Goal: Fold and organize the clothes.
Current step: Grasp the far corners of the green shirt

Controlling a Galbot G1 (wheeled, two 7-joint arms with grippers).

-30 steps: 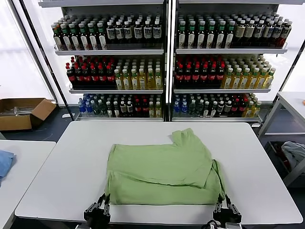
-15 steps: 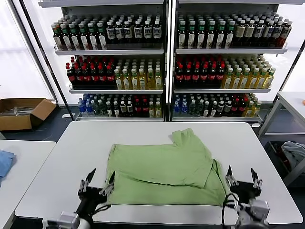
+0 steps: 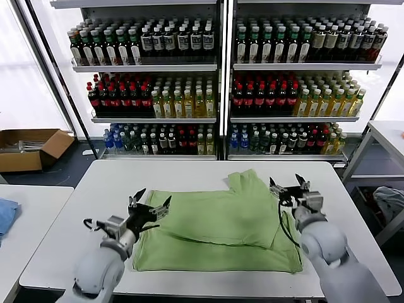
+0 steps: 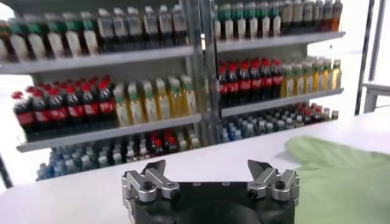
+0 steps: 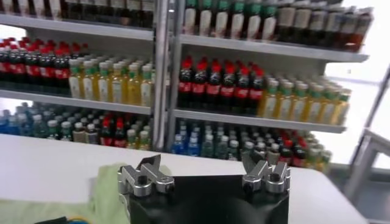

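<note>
arms: rounded grey shells | left pincer [image 3: 149,204], right pincer [image 3: 290,187]: black, silver-grey finger blocks, dark screws | black cables

- white table [image 3: 82,208]: rounded corners, stands in front of the bottle shelves
- light green polo shirt [image 3: 214,230]: lies flat on the table, partly folded, one layer over another, a sleeve pointing toward the shelves; sits nearer the table's front edge than its back edge
- the shirt is the only thing lying on the table

No legible text anywhere; bottle labels [image 3: 189,43] on shelves [image 3: 145,68] perhaps printed, unreadable.
</note>
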